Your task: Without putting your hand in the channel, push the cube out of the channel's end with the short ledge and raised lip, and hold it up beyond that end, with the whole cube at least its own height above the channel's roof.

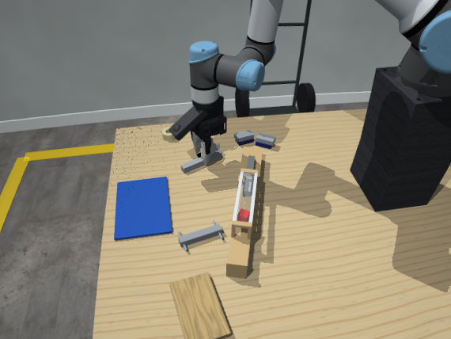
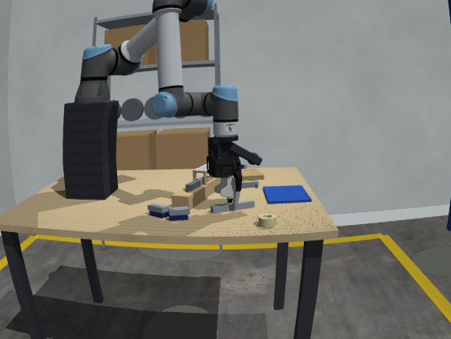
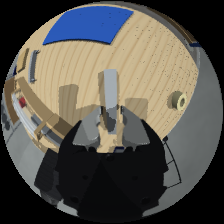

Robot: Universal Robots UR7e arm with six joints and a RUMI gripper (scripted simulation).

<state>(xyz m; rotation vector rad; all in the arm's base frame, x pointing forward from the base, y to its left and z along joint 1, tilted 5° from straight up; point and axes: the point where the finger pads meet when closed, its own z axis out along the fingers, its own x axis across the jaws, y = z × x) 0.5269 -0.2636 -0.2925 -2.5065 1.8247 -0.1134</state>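
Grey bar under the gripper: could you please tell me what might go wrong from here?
1. The gripper straddles the grey bar near one end, so the bar may tilt if lifted.
2. A grey block lies in the channel beside the red cube; an inserted bar might jam against it.

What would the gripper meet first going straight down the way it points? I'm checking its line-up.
The grey bar lying on the table. The gripper points down at one end of it; whether they already touch is unclear.
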